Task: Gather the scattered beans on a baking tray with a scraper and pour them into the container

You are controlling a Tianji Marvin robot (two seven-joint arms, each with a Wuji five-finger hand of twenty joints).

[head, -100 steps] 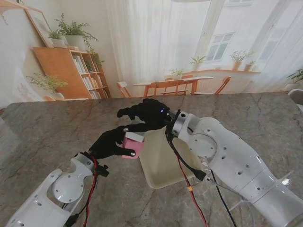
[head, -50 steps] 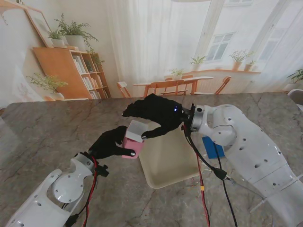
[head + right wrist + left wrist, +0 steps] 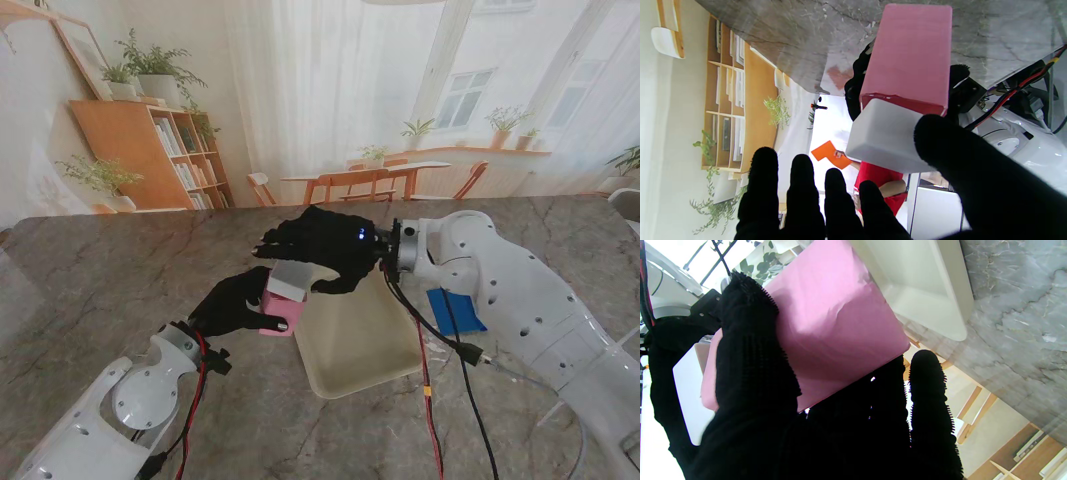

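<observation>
Pink container [image 3: 283,302] gripped in left hand [image 3: 232,305].

Container [image 3: 281,296] left of tray [image 3: 355,345], perhaps touching.

Left hand [image 3: 237,303] is curled shut around what it's holding, forearm reaching in from the near left. Right hand [image 3: 318,243] hangs farther from me, fingers [image 3: 800,186] apart, thumb [image 3: 960,156] forward.

Pink container [image 3: 283,306], seemingly tilted, beside cream tray [image 3: 352,340]
</observation>
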